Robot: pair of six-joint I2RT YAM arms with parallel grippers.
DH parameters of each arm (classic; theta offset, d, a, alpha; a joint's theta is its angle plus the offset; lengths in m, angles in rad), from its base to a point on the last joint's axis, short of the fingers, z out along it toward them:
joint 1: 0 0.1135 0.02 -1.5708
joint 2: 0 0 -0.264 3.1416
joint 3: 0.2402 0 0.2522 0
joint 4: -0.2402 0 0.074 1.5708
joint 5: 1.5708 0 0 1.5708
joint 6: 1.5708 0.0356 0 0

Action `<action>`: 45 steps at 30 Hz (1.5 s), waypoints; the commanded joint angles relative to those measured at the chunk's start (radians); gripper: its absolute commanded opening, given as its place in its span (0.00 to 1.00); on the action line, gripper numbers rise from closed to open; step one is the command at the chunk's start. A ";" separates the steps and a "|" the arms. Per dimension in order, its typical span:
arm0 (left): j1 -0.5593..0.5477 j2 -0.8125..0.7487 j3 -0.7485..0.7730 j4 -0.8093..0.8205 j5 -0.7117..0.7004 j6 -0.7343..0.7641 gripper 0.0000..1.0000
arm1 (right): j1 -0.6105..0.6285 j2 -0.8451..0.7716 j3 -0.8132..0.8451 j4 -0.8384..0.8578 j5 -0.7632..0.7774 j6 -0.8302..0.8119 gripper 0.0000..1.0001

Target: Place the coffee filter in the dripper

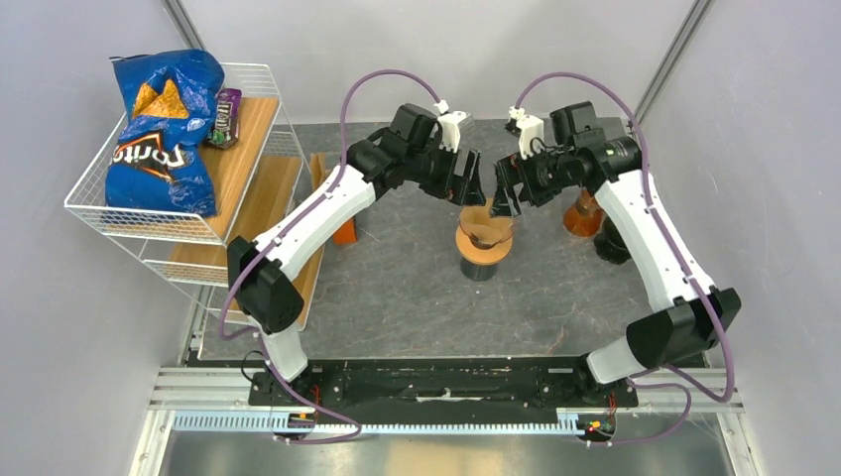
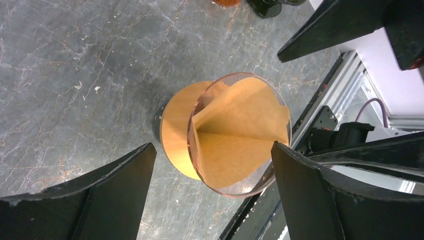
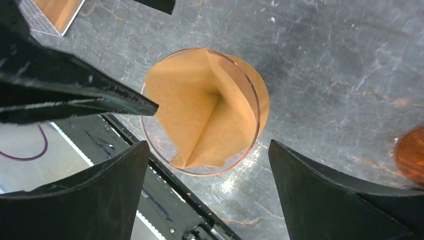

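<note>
Two arm bases sit at the near edge of the grey stone-patterned table (image 1: 397, 288), one arm rising from each. Both reach inward and meet over one dripper (image 2: 175, 132), which stands near the table's middle.

The left gripper (image 1: 468, 188) hangs just above the dripper's left side with its jaws spread wide and nothing between them. The right gripper (image 1: 506, 193) hangs above the right side, equally wide and empty. Neither touches the paper, as far as the wrist views show.

The dripper is a clear glass cone with a round wooden collar on a dark foot. Inside it lies one brown coffee filter (image 2: 240, 130), folded into a cone. A crease runs down its centre, and its upper edge sits about level with the glass rim.

One white wire basket (image 1: 99, 213) stands at the far left. It holds one blue chip bag (image 1: 164, 129) that reads "Doritos" and one small purple packet (image 1: 227, 114) whose print is too small to read. Both rest on a wooden board (image 1: 248, 139), and a second board (image 1: 268, 198) sits on the level below.

To the right of the dripper, partly behind the right arm, are one amber glass vessel (image 1: 583, 213) and, just beside it, one black object (image 1: 610, 243). What they contain cannot be told.
</note>
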State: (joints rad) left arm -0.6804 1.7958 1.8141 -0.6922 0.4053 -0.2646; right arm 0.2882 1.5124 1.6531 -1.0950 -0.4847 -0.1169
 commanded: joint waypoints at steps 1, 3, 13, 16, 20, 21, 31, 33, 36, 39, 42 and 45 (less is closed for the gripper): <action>0.037 -0.095 0.002 0.039 0.059 -0.043 0.94 | -0.003 -0.111 0.025 0.035 -0.024 -0.067 0.97; 0.079 -0.157 -0.060 0.103 0.081 -0.083 0.94 | -0.005 -0.192 -0.032 0.053 -0.019 -0.144 0.97; 0.286 -0.411 -0.199 0.168 0.071 -0.138 0.95 | -0.004 -0.559 -0.342 0.012 -0.059 -0.247 0.85; 0.323 -0.447 -0.246 0.166 0.058 -0.133 0.96 | 0.003 -0.634 -0.462 0.030 -0.081 -0.457 0.71; 0.358 -0.473 -0.289 0.146 0.055 -0.143 0.95 | 0.052 -0.618 -0.509 -0.090 -0.075 -0.710 0.60; 0.366 -0.481 -0.302 0.146 0.056 -0.143 0.95 | 0.069 -0.597 -0.510 -0.099 -0.060 -0.696 0.58; 0.410 -0.513 -0.370 0.174 0.064 -0.164 0.95 | 0.111 -0.907 -0.993 0.472 -0.050 -0.496 0.27; 0.416 -0.517 -0.375 0.169 0.064 -0.156 0.95 | 0.125 -0.885 -1.003 0.401 -0.039 -0.646 0.26; 0.420 -0.525 -0.397 0.172 0.067 -0.156 0.95 | 0.140 -0.843 -0.982 0.263 -0.067 -0.884 0.28; 0.423 -0.524 -0.412 0.171 0.075 -0.154 0.95 | 0.202 -0.816 -0.979 0.136 -0.019 -1.144 0.29; 0.427 -0.512 -0.407 0.171 0.091 -0.155 0.96 | 0.261 -0.808 -0.991 0.032 0.054 -1.384 0.31; 0.435 -0.495 -0.390 0.164 0.103 -0.155 0.95 | 0.336 -0.796 -0.994 0.009 0.165 -1.544 0.35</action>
State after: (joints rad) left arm -0.2584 1.2953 1.4059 -0.5484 0.4664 -0.3969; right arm 0.5529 0.7109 0.6579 -0.9920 -0.4515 -1.3182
